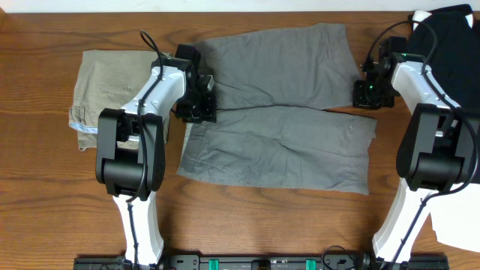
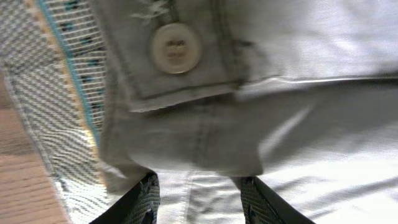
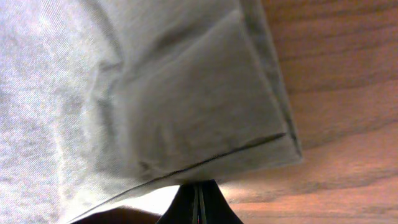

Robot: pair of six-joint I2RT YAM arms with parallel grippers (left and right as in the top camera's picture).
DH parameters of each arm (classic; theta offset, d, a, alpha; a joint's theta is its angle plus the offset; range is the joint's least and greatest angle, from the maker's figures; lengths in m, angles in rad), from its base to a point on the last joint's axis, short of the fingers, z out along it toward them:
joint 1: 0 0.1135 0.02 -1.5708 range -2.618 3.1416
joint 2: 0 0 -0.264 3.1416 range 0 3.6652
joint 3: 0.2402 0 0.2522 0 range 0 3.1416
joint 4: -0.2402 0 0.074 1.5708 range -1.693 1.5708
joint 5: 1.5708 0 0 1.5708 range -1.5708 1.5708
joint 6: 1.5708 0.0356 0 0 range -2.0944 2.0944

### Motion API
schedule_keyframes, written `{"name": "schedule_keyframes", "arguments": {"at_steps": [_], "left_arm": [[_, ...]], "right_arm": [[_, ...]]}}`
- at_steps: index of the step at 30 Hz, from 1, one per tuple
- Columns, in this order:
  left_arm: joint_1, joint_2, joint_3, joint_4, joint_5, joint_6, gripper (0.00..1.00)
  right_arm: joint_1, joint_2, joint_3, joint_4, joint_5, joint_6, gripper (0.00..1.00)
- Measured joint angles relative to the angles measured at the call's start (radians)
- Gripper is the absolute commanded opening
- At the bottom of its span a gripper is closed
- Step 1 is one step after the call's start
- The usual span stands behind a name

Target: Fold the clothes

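The grey shorts [image 1: 285,127] lie spread in the middle of the table, one leg towards the back and one towards the front. My left gripper [image 1: 196,103] is at their waistband. In the left wrist view its fingers [image 2: 147,200] stand apart over the grey cloth [image 2: 205,137], just below the button [image 2: 176,48]. My right gripper [image 1: 367,93] is at the hem of the far leg, and its jaws [image 3: 198,193] are pressed together on the hem's edge [image 3: 249,149]. The olive-khaki shorts [image 1: 111,90] lie folded at the left.
A black garment [image 1: 444,22] is heaped at the back right corner. A white garment [image 1: 459,225] lies at the front right edge. Bare wooden table [image 1: 60,210] shows around the clothes.
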State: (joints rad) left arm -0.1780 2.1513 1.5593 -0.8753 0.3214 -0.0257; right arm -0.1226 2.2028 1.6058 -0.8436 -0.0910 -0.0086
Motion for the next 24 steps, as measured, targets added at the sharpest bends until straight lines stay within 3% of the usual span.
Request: {"name": "schedule_keyframes", "arguments": {"at_steps": [9, 17, 23, 24], "left_arm": [[-0.001, 0.000, -0.011, 0.039, -0.043, -0.001, 0.34], [-0.001, -0.030, -0.006, -0.010, -0.052, 0.000, 0.34], [-0.001, -0.132, 0.002, -0.057, -0.060, -0.008, 0.34], [-0.001, -0.141, 0.005, -0.058, -0.059, -0.013, 0.29]], "right_arm": [[-0.031, -0.011, -0.020, 0.076, -0.002, -0.004, 0.01], [-0.042, -0.021, 0.098, -0.222, -0.012, -0.018, 0.02], [-0.042, -0.176, 0.142, -0.418, -0.017, 0.028, 0.01], [-0.042, -0.197, 0.146, -0.435, -0.018, 0.036, 0.01]]}}
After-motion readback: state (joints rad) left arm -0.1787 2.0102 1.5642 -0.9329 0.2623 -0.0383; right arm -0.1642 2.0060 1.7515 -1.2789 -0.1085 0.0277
